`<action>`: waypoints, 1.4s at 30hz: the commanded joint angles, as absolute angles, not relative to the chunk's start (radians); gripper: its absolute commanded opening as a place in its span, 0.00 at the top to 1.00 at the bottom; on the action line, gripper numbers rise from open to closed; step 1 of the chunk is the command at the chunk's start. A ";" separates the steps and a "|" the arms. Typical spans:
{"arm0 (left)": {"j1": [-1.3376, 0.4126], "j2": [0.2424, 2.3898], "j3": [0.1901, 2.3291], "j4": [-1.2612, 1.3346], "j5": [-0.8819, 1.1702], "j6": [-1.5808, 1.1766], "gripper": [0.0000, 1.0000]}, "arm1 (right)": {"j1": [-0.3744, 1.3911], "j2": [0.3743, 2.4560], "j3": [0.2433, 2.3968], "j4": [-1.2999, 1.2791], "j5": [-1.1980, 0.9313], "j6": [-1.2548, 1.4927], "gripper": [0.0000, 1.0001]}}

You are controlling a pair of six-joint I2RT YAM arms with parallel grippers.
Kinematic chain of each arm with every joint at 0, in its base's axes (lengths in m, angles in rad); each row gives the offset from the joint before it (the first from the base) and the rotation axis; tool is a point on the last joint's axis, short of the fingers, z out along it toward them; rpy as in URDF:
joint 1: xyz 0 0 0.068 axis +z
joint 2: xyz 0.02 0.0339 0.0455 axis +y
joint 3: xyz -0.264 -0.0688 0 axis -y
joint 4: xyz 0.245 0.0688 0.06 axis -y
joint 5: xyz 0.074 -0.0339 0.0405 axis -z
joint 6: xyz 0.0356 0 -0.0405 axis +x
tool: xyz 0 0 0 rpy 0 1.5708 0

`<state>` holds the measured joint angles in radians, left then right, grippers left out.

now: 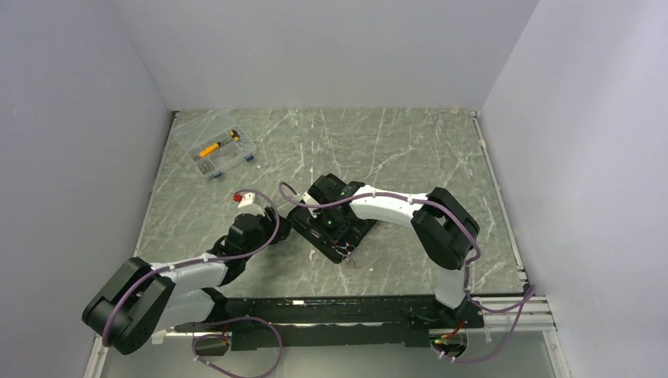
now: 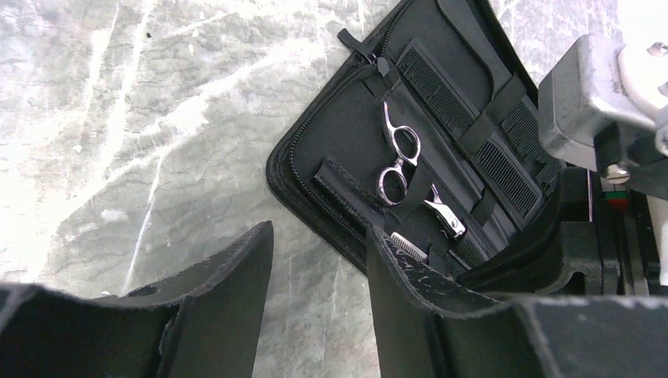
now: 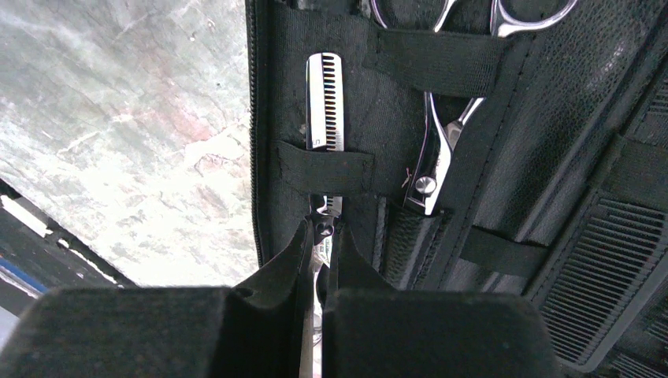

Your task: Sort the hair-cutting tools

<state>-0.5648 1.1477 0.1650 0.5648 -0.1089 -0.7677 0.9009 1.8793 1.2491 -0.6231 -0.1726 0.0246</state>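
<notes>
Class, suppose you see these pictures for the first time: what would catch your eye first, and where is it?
An open black case lies mid-table, and the right gripper is shut on toothed scissors tucked under a strap at the case's edge. Beside them, plain scissors and a comb sit strapped in. The left gripper hangs open beside the case.

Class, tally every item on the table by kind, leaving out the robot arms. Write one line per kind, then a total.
Silver scissors: 2
Black comb: 1
Black zip case: 1
Clear plastic box: 1
Total: 5
</notes>
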 commanded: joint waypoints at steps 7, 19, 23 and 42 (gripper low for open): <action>-0.561 1.226 0.213 0.651 -0.086 -0.747 0.47 | 0.904 1.905 1.201 -0.469 -0.205 0.009 1.00; -0.561 1.367 0.305 0.596 -0.125 -0.741 0.57 | 0.904 1.908 1.172 -0.421 -0.216 0.032 1.00; -0.561 1.413 0.318 0.603 -0.110 -0.739 0.71 | 0.903 1.901 1.161 -0.410 -0.209 0.045 1.00; -0.564 1.435 0.272 0.651 -0.053 -0.708 1.00 | 0.881 1.916 1.178 -0.379 -0.164 0.083 1.00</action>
